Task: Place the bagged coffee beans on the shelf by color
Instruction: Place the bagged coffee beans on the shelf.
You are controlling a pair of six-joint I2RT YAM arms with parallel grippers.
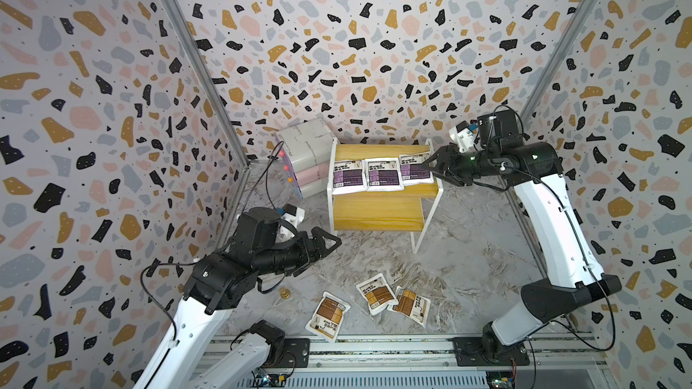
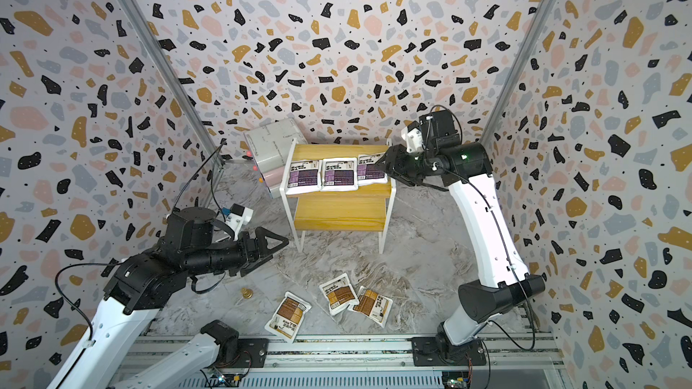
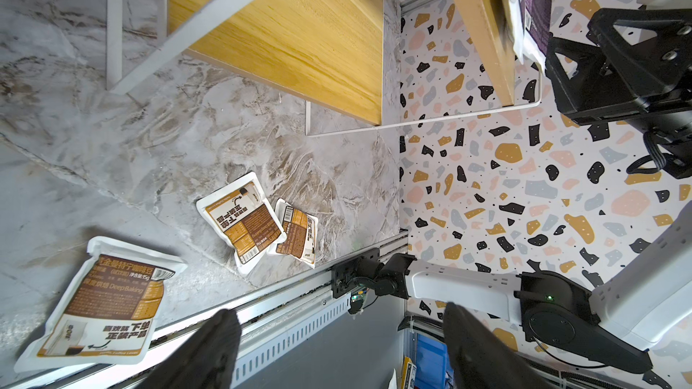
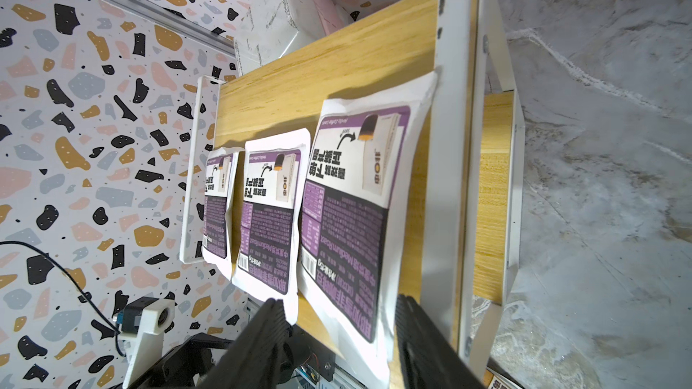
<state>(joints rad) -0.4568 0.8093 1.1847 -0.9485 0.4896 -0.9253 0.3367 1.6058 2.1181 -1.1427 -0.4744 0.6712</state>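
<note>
Standing at the back, the shelf (image 1: pixel 378 215) has boxes (image 1: pixel 307 151) just beside it. Right gripper (image 4: pixel 340 301) hangs at the upper board's right end, fingers spread astride the edge of the rightmost purple bag (image 1: pixel 413 170); contact unclear. Left gripper (image 3: pixel 339 312) hovers above the floor (image 1: pixel 468 256), fingers wide, empty. Three purple bags (image 1: pixel 384 174) lie in a row on the upper board; three brown bags (image 1: pixel 376 293) lie on the floor by the front rail (image 1: pixel 374 346), two overlapping

Three bags (image 1: pixel 384 175) lie atop the shelf (image 1: pixel 378 215), three others (image 1: pixel 376 293) on the table (image 1: pixel 468 256) before it.
</note>
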